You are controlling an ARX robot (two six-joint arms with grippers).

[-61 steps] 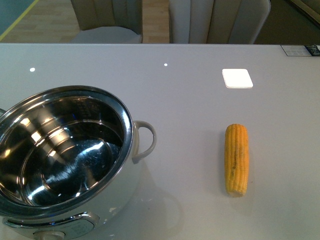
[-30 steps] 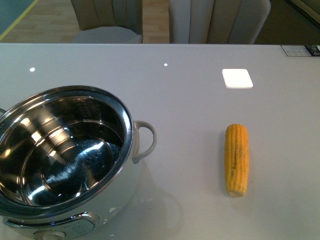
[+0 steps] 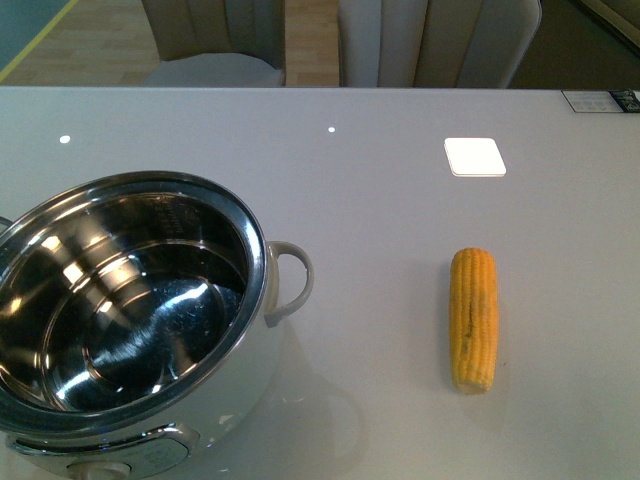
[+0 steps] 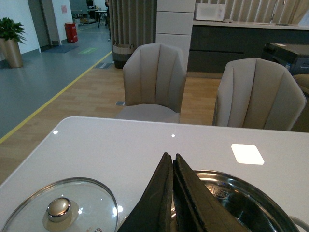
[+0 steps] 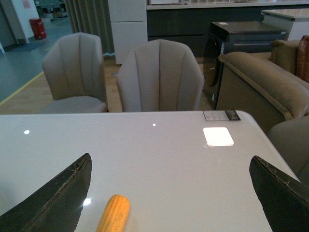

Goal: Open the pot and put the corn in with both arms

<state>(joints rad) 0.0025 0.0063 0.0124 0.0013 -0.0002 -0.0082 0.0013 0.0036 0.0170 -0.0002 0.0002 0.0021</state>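
The large round white cooker pot with the shiny steel inside (image 3: 130, 330) stands open at the near left of the pale grey desk (image 3: 380, 200). Its glass lid with the shiny silver knob (image 4: 59, 212) lies flat beside it, out of the way. The left gripper (image 4: 172, 159) hangs near the rim, jaws pressed together and empty. The husked yellow-orange corn cob (image 3: 473, 318) lies well apart on the right. The right gripper (image 5: 170, 159) hovers near it, jaws spread wide and empty, seemingly readied for the pickup.

I see bare tabletop (image 3: 380, 200) all around the corn (image 3: 473, 318), so it's reachable from any side. The pot (image 3: 260, 272) at near left stands uncovered; its lid (image 4: 59, 209) lies flat beside it.
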